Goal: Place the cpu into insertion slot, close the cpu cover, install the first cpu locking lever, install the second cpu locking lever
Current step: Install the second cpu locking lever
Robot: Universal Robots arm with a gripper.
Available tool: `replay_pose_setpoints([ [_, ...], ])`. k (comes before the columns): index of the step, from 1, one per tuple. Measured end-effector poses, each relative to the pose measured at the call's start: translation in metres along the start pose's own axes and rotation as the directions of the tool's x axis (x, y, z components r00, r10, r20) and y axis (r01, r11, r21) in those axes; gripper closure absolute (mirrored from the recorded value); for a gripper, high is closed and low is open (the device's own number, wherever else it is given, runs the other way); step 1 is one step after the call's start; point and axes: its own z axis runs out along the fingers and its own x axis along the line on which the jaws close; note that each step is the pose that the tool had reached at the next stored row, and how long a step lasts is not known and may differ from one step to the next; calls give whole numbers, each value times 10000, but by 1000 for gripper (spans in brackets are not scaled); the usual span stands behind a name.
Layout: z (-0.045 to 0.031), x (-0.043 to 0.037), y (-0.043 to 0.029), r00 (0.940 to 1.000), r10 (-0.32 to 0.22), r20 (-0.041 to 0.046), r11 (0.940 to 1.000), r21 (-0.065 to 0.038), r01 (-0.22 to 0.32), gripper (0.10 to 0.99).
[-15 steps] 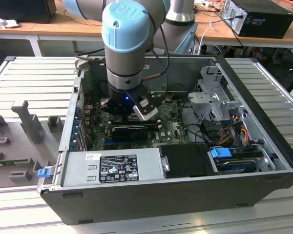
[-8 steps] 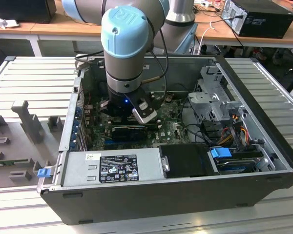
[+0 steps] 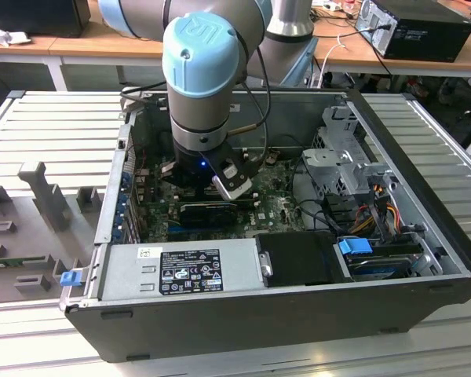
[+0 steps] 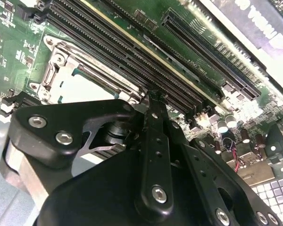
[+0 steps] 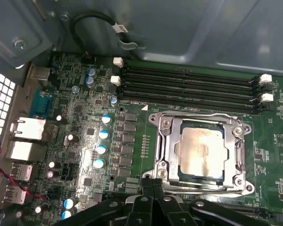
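Chip (image 5: 201, 149) sits flat in its socket (image 5: 162, 162), metal cover (image 5: 200, 118) down framing it. My claw (image 5: 152, 184) is clenched empty, tips at the socket's edge.

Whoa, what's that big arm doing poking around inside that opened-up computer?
A robot arm is reaching down into an open computer case, working on the processor. In the first wrist view the cpu already sits in the insertion slot, with the cpu cover, a metal frame, lying flat around it. The claw is right at the socket's edge with its fingers together, holding nothing that I can see.
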Motion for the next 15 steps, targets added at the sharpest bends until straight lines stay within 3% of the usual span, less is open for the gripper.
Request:
replay_pose_setpoints([
  [11, 48, 0, -1, 10000, -63, 17, 9995, -317, 64, 980],
  [15, 77, 1, -6, 10000, -88, 27, 9988, -475, 89, 980],
])
